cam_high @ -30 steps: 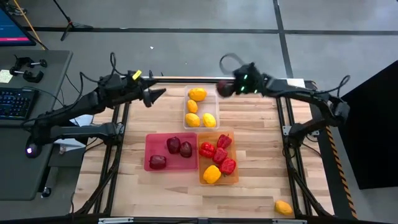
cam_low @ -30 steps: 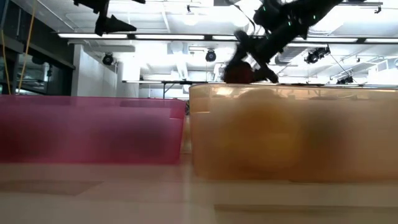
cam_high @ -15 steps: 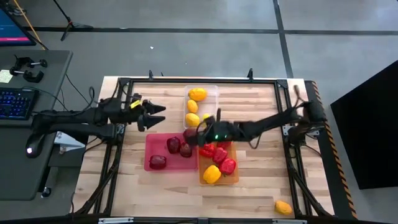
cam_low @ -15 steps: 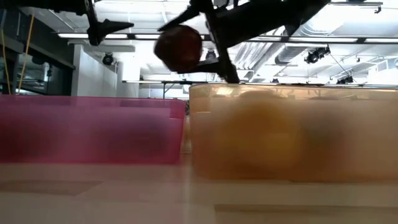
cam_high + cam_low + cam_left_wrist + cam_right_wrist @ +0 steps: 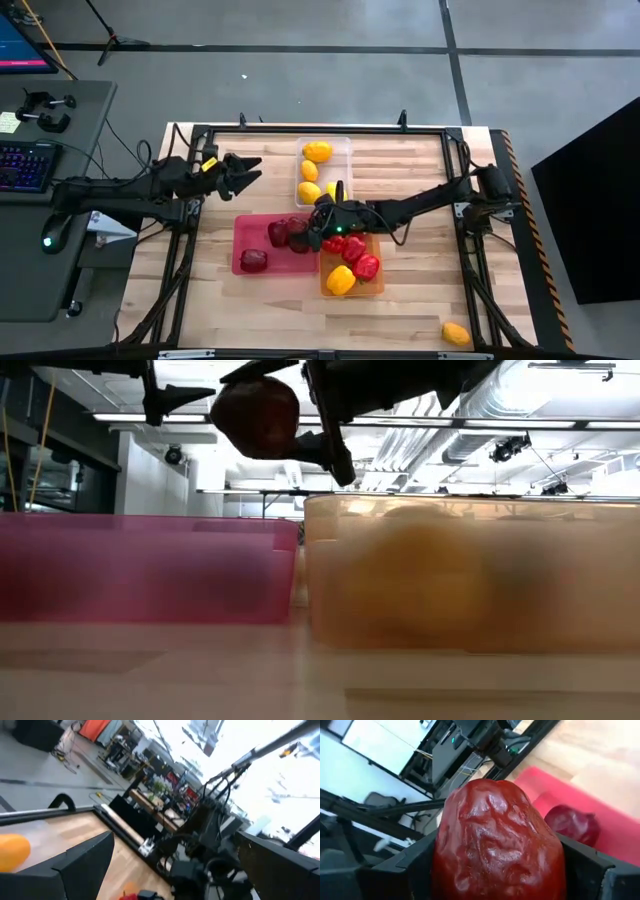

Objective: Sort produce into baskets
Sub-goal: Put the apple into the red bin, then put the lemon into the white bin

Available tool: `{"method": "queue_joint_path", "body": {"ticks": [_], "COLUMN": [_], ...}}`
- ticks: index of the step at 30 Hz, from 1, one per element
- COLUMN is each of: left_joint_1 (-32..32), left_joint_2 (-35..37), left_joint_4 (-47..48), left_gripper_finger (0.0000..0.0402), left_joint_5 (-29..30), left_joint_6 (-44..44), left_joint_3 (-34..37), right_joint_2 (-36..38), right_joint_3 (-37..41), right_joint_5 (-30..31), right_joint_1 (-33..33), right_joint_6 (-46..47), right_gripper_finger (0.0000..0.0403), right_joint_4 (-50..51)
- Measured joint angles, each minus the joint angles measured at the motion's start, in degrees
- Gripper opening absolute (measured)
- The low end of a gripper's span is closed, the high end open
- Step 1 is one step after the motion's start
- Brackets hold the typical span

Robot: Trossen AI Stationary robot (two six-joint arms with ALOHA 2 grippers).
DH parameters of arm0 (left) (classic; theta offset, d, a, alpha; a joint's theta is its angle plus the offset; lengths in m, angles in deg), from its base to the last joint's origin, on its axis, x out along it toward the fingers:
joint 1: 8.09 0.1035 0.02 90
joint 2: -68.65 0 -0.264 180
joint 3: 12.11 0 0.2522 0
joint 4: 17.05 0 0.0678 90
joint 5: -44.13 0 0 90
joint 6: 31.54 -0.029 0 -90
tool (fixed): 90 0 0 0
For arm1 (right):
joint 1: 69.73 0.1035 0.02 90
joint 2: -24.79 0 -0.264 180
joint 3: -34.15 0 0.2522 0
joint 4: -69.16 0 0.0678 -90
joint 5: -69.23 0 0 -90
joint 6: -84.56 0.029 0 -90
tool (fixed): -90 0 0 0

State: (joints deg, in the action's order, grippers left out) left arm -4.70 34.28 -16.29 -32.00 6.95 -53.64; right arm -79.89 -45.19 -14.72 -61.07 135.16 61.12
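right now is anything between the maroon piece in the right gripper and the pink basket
Nothing visible. The right gripper holds the maroon piece in the air above the pink basket, near its edge by the orange basket. Three maroon pieces already lie inside it.

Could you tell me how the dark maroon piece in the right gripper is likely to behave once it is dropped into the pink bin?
The maroon piece looks rounded, so it will probably roll a little. Its wrinkled skin likely grips rather than slips in the right gripper. The pink bin has walls that should stop it.
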Motion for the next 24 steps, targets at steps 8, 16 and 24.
{"method": "queue_joint_path", "body": {"ticks": [8, 16, 24], "left_joint_1": [-0.1, -0.1, -0.1], "left_joint_2": [-0.3, -1.8, -4.1], "left_joint_4": [-4.4, -4.5, -4.5], "left_gripper_finger": [0.0397, 0.0397, 0.0397], "left_joint_5": [1.8, 2.8, 2.9], "left_joint_6": [1.0, 2.9, 4.0], "left_joint_3": [0.0, 0.0, 0.0], "right_joint_2": [-0.3, -0.3, -0.1], "right_joint_3": [0.0, 0.0, 0.0], "right_joint_5": [5.3, 4.4, 4.8], "right_joint_1": [-0.1, 0.0, -0.7], "right_joint_6": [-4.2, -9.8, -10.3], "right_gripper_finger": [0.0303, 0.0363, 0.0378], "right_joint_4": [-0.1, -0.3, -1.3]}}
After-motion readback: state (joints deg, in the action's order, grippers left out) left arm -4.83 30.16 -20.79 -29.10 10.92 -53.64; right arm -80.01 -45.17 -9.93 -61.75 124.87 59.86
